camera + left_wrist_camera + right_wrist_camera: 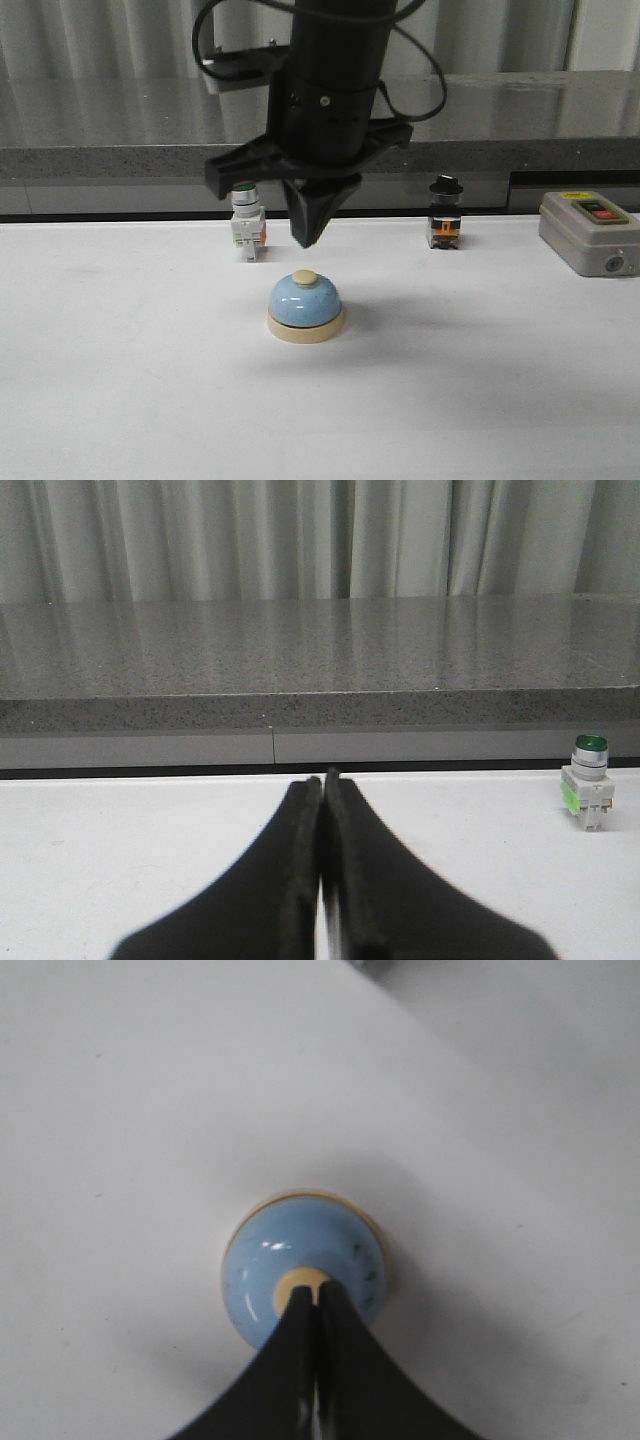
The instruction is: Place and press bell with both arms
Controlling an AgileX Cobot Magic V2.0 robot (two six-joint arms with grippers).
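The bell (306,307) stands upright on the table (120,380), so placing looks done and the step in hand is most likely the press. To do it well, the right claw (307,236) should come straight down on the cream button (305,279), staying centred so its tip does not slide off onto the blue dome or nudge the base sideways; a short, firm push and a clean lift should be enough. That claw hangs point-down directly above the button with a clear gap, its fingers together, holding nothing and touching nothing; the right wrist view shows the closed tips (317,1305) lined up over the button (300,1282), slightly off its middle. The left claw (322,785) has its fingers pressed together too, empty, held well above the table, and the bell does not show in its view. Beyond the right claw and to its left stands a green-capped switch (246,220); beyond and to its right a black-knobbed switch (444,213), and further right a grey box (590,232). All are well apart from the bell.
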